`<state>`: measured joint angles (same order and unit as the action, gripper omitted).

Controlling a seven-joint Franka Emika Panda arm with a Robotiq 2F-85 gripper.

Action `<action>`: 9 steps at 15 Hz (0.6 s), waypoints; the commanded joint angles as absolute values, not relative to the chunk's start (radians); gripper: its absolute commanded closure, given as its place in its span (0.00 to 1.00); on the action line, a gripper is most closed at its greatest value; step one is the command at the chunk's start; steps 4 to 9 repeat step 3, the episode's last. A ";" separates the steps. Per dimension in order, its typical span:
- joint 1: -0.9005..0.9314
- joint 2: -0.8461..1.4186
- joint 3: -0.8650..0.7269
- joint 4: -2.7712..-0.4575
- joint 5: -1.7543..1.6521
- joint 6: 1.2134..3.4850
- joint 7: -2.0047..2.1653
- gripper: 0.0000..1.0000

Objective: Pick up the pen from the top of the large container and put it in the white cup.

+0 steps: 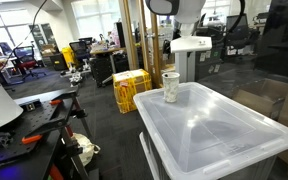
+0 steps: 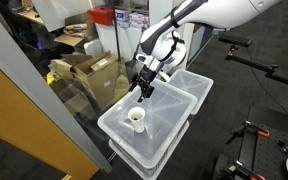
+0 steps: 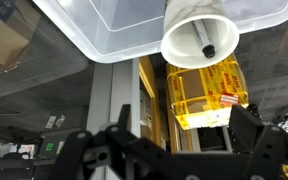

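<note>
Pen (image 3: pixel 206 47) stands inside the white cup (image 3: pixel 198 36). In my wrist view it is a thin pale shaft with a dark tip, leaning on the inner wall. The picture is blurred there, so I take it for the pen rather than swear to it.

The cup stands upright on the recessed lid of the large container (image 3: pixel 124 25). It is straight ahead of my gripper (image 3: pixel 174 158) in the wrist view. In an exterior view the cup (image 2: pixel 136 120) is just below the gripper (image 2: pixel 143 93), with a gap between them. My jaws are spread wide, with one dark finger (image 3: pixel 89 150) at each side of the wrist picture. Nothing is held between them and I touch neither the cup nor the lid.

In an exterior view the cup (image 1: pixel 171 87) is near a far corner of the container (image 1: pixel 219 135). Behind my gripper, on the arm's side, a second translucent bin (image 2: pixel 191 88) sits against the first. Past the container's edge, ahead of my fingers and lower down, is a yellow crate (image 3: pixel 204 95) on the floor. Off to one side of the gripper, cardboard boxes (image 2: pixel 92 75) are stacked behind a glass partition.
</note>
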<state>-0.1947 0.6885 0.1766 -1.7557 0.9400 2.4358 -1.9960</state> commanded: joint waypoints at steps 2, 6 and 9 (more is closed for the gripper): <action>-0.184 0.687 0.164 -1.756 0.947 2.430 -1.998 0.00; -0.184 0.687 0.164 -1.757 0.948 2.430 -1.998 0.00; -0.184 0.687 0.164 -1.757 0.948 2.430 -1.998 0.00</action>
